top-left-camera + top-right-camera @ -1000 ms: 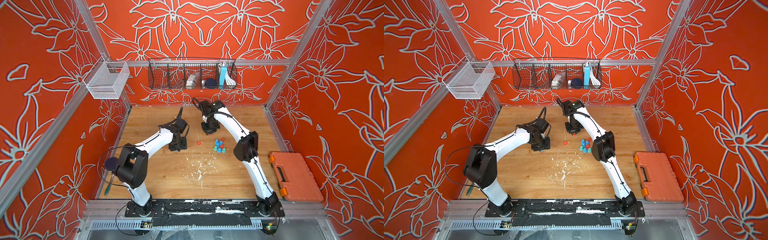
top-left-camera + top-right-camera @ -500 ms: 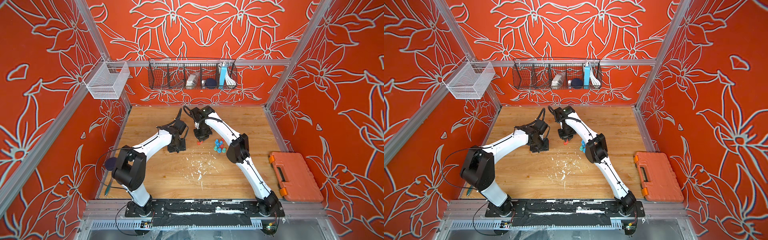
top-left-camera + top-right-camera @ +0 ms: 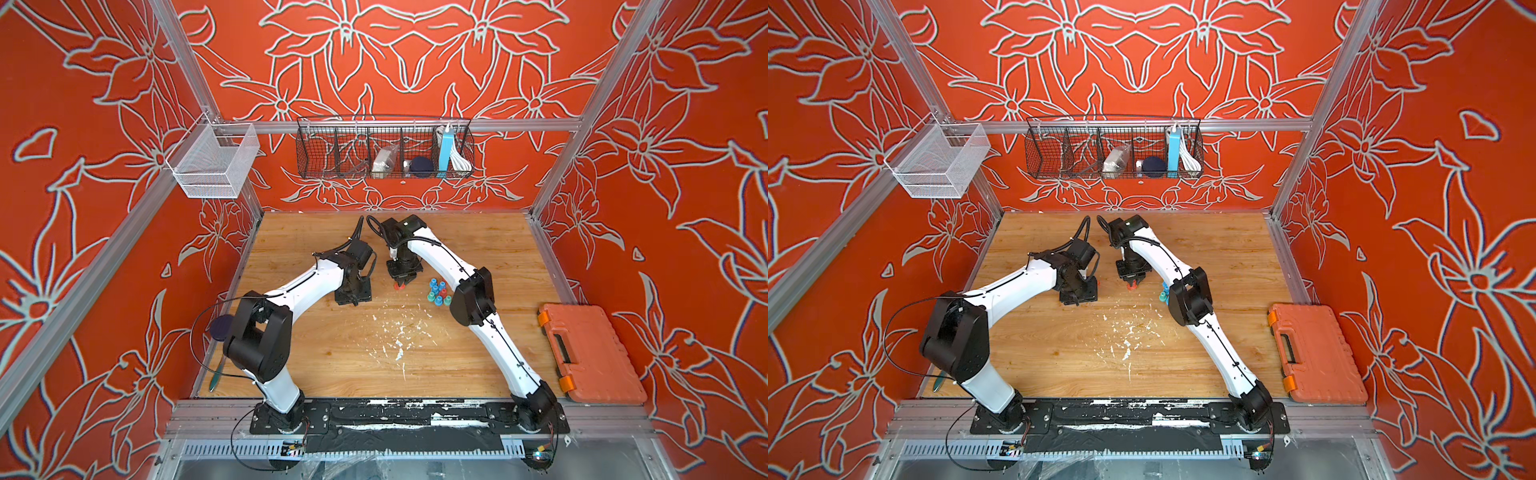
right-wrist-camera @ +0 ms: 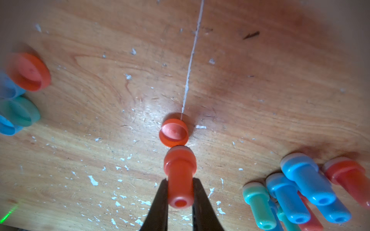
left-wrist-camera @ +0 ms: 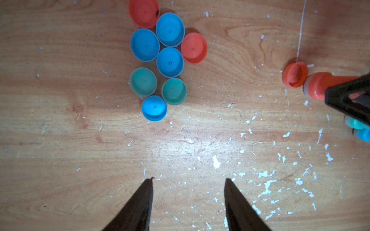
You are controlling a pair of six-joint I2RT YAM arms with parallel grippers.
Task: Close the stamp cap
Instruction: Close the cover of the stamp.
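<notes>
- Right gripper (image 4: pixel 180 181) is clenched on the orange stamp (image 4: pixel 179 166), gripping its stem, with the pad end pointing down.
- The orange cap (image 4: pixel 173 133) lies open side up on the table (image 4: pixel 260 80), right at the stamp's pad end; whether they touch is unclear.
- Left gripper (image 5: pixel 188 180) is released and empty, over bare wood near the loose caps (image 5: pixel 158 60).
- Other stamps (image 4: pixel 300 192) lie heaped nearby.

Lone cap (image 4: pixel 173 133) on table (image 4: pixel 260 80), stamp (image 4: pixel 179 176) just beside (touching? unclear); spare stamps (image 4: pixel 306 180) to R, other caps (image 5: pixel 170 62) L.
</notes>
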